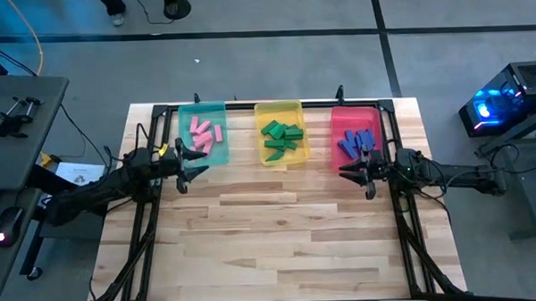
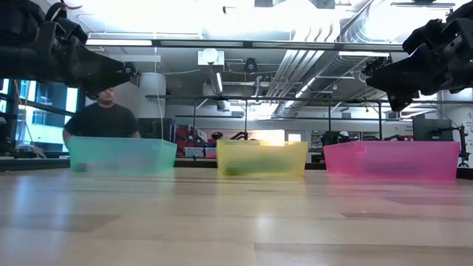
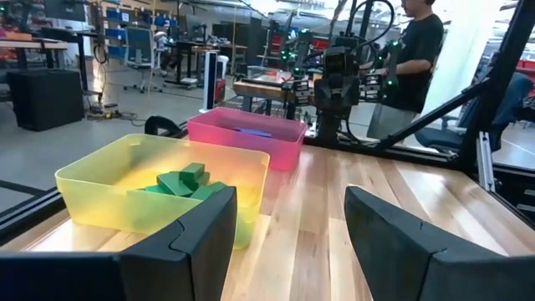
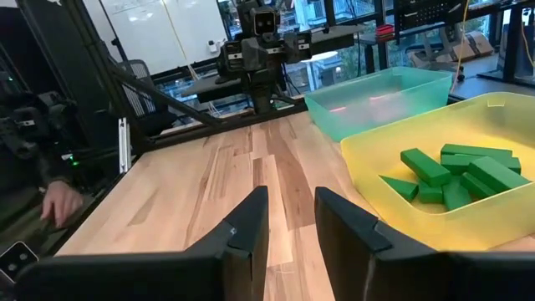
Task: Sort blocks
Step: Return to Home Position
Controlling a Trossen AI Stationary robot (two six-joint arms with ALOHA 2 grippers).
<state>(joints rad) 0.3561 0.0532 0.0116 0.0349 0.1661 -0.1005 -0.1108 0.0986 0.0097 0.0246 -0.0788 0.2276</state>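
Every block I can see lies in one of three trays along the far side of the bench. The pink blocks are in the teal tray, the green blocks in the yellow tray, and the blue blocks in the red tray. The left pincer hangs just in front of the teal tray, fingers wide apart and empty. The right pincer hovers before the red tray, fingers narrowly parted, holding nothing.
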